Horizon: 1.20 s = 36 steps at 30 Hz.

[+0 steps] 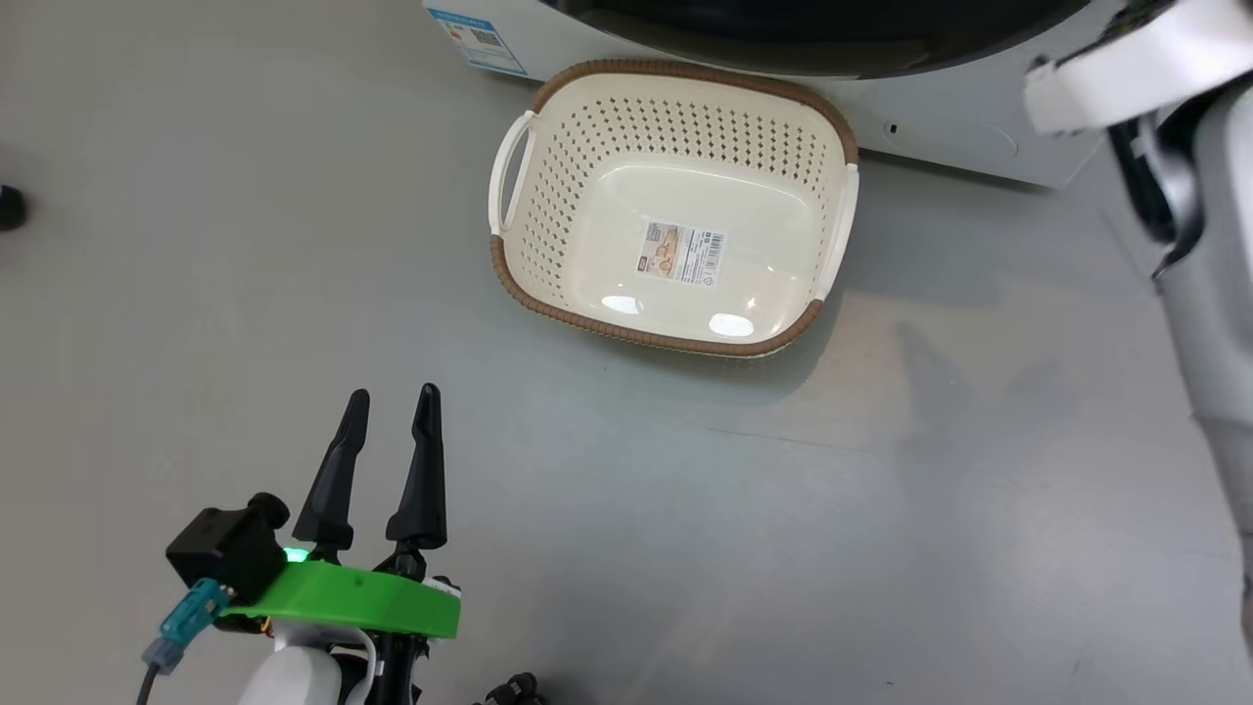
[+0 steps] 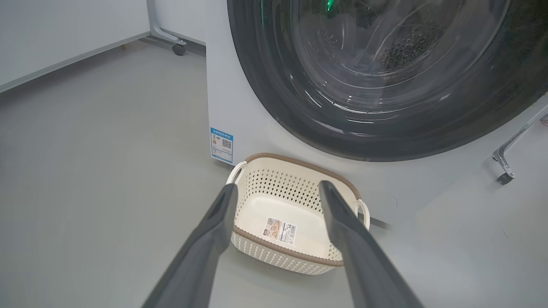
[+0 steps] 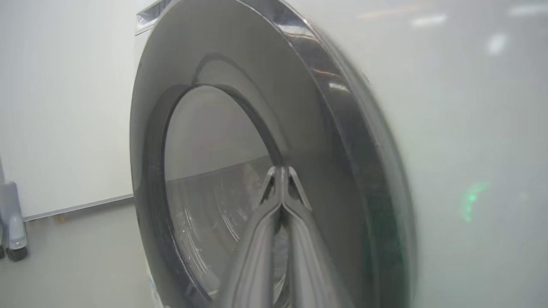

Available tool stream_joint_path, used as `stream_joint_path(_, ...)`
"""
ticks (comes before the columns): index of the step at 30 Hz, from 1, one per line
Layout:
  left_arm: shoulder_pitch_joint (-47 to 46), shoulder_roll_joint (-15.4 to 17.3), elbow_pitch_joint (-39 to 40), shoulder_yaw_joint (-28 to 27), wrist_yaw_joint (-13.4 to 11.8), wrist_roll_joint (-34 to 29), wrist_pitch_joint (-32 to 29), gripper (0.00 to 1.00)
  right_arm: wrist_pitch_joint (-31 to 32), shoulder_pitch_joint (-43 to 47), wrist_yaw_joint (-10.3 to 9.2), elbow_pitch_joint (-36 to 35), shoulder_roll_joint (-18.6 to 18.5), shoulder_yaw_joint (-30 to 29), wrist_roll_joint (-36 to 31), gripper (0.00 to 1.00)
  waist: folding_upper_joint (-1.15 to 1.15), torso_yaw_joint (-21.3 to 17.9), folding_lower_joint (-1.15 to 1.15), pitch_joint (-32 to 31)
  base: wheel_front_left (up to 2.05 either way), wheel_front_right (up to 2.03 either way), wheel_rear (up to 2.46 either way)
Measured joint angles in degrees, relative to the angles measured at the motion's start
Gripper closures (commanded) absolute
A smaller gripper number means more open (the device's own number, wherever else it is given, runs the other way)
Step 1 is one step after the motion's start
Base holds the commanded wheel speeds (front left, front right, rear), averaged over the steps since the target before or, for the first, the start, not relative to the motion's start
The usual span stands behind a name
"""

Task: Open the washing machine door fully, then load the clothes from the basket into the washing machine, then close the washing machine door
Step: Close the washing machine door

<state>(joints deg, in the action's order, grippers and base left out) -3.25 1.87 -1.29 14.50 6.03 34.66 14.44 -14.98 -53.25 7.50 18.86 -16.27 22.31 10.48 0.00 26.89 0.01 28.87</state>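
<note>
The cream basket (image 1: 587, 127) with a brown rim stands on the floor against the white washing machine (image 1: 959, 127); only a label lies on its inner floor. The clothes are out of view. In the left wrist view the round door (image 2: 265, 85) with its black rim lies flat against the washing machine (image 2: 239, 107), the steel drum dim behind the glass. My left gripper (image 1: 393, 394) hovers open over the floor, short of the basket (image 2: 295, 256). My right gripper (image 3: 280, 170) is shut with nothing in it, its tips at the door's black rim (image 3: 334, 128).
A blue label (image 2: 221, 144) marks the washer's lower left corner. A metal leg on a caster (image 2: 505, 171) stands to the right of the washer, another caster (image 2: 179, 49) behind its left. My pale right forearm (image 1: 1126, 69) reaches up at the right edge.
</note>
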Motion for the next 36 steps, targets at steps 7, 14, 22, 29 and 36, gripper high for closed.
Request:
stream_joint_path(7, -0.41, -0.05, -1.21, -3.85, -0.02, -2.43, 0.00, 0.00, 0.00, 10.24, 0.00, -5.15, 3.97, 0.93, 0.59, 0.00, 0.00, -3.09, 0.00, -2.81, 0.00, 0.00, 0.00)
stream_joint_path(14, -0.42, -0.07, -2.60, -7.55, -0.02, -5.30, 0.00, 0.00, 0.01, 18.47, -1.16, -8.75, 5.20, 0.22, 0.51, 0.00, 0.00, -6.63, 0.00, -6.29, 0.00, 0.00, 0.00)
stream_joint_path(22, 0.35, -0.07, -3.42, -12.68, -0.02, -7.59, 0.00, 0.00, 0.01, 29.47, -3.68, -11.98, 5.58, -2.02, 0.02, 0.00, 0.00, -12.14, 0.00, -11.80, 0.00, 0.00, 0.00)
stream_joint_path(29, 5.16, -0.03, -3.87, -14.57, -0.02, -8.95, 0.00, 0.00, 0.01, 40.18, -5.70, -12.18, 5.34, -5.19, 0.26, 0.00, 0.00, -16.87, -0.01, -17.34, 0.00, 0.00, 0.00)
stream_joint_path(36, 9.00, 0.04, -5.03, -14.37, 0.00, -10.55, 0.00, 0.00, 0.01, 48.02, -7.24, -13.82, 3.58, -8.40, 0.09, 0.00, 0.00, -20.87, 0.00, -22.45, 0.00, 0.00, 0.00)
